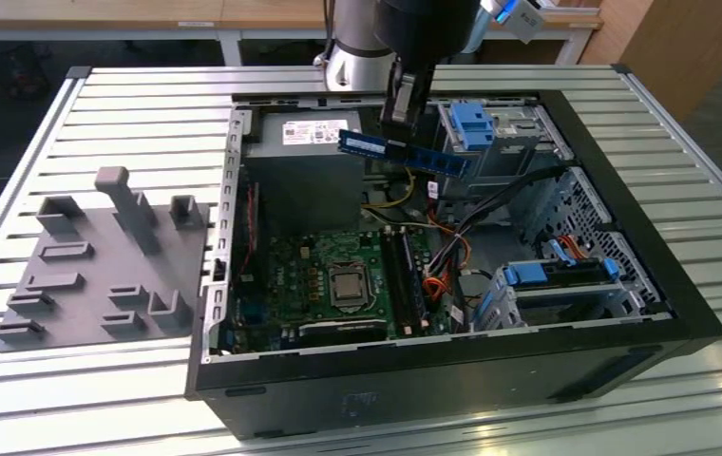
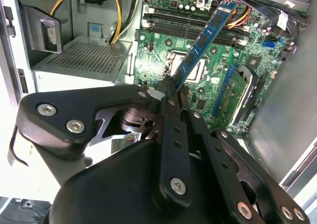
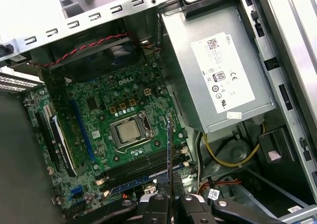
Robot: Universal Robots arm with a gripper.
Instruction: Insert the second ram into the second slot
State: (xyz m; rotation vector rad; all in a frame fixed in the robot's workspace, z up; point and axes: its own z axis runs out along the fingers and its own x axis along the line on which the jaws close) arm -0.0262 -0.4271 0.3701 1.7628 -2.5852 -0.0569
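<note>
Blue ram (image 1: 406,152) sat pinched in your claw (image 1: 399,128), jaws closed on it, up in the air over the case (image 1: 665,285), well apart from the slots (image 1: 402,275). Looked like approach step, not yet seated. Seating would've needed ram edge lined up w/ 2nd slot.

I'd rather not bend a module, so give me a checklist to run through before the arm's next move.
1. Grip: ok. The gripper is shut on the second ram.
2. Clearance: ok. The ram hangs above the open case, touching nothing.
3. Alignment: not ok. In the exterior view the ram lies crosswise to the memory slots.
4. Second slot free: cannot tell.
5. Slot latches open: cannot tell.
</note>
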